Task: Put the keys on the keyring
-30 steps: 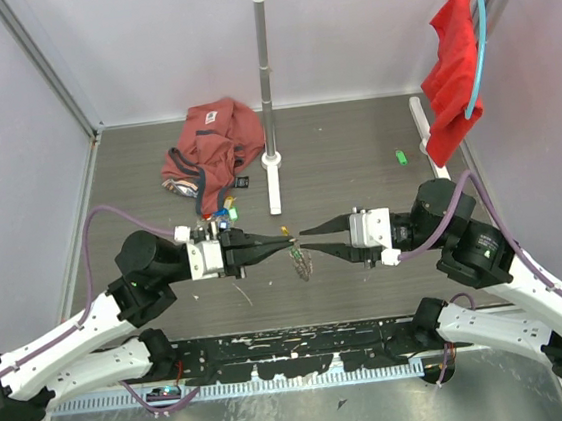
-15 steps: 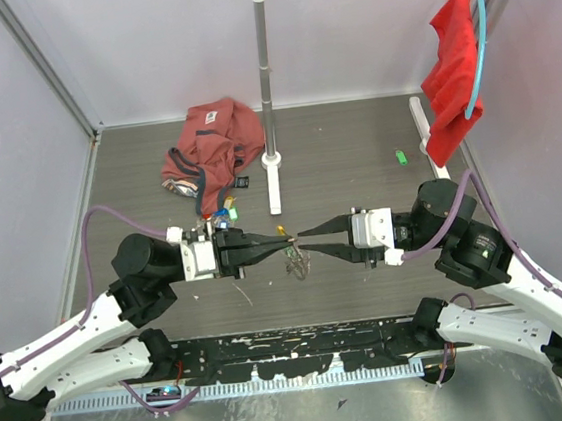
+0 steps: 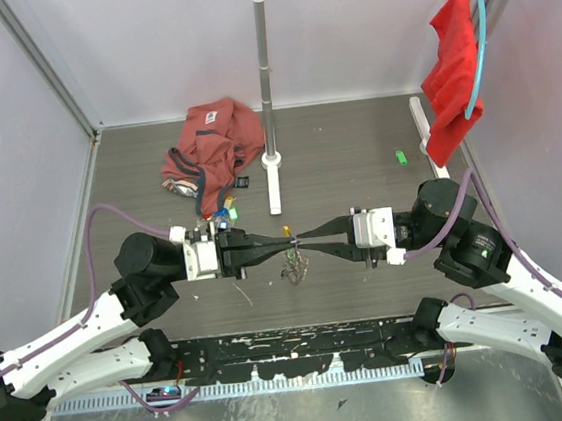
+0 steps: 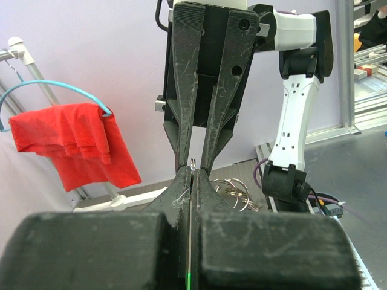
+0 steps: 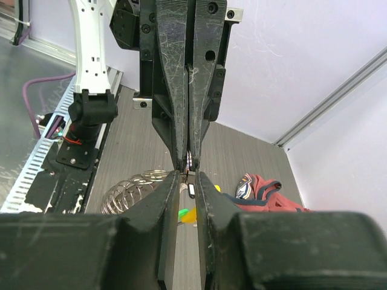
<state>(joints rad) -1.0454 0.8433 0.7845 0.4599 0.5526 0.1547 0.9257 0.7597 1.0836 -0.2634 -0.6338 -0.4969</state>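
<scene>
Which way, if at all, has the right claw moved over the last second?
Hardly at all. The right claw only closed a little, and now meets the left claw tip to tip.

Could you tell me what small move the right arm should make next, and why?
Probably close the right gripper on the keyring: its jaws stand slightly apart astride the wire that the shut left gripper holds, tip to tip.

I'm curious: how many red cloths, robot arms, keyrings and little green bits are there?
Red cloths: 2, the crumpled cloth and the hanging cloth
Robot arms: 2, left arm and right arm
Keyring: 1
Small green objects: 2
Total: 7
</scene>
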